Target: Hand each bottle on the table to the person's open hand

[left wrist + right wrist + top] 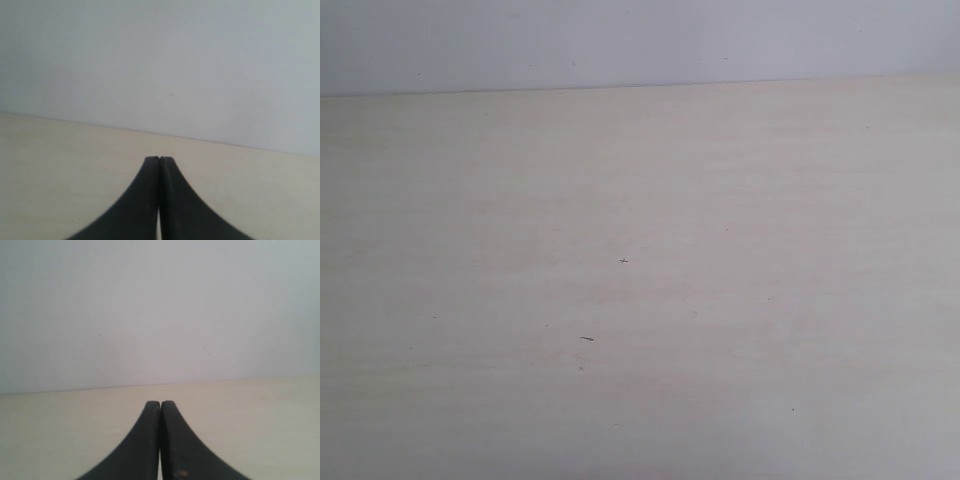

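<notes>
The pale beige wood-grain table (640,300) fills the exterior view, with a few tiny dark specks on it. No bottles show in any view, and no hand is in sight. Neither arm appears in the exterior view. In the left wrist view my left gripper (159,159) is shut, its two black fingers pressed together with nothing between them, well above the table (60,170). My right gripper (160,402) is likewise shut and holds nothing, above the table (250,420).
A plain pale grey wall (640,40) rises behind the table's far edge (640,86). Both wrist views face that wall (160,65) across bare tabletop.
</notes>
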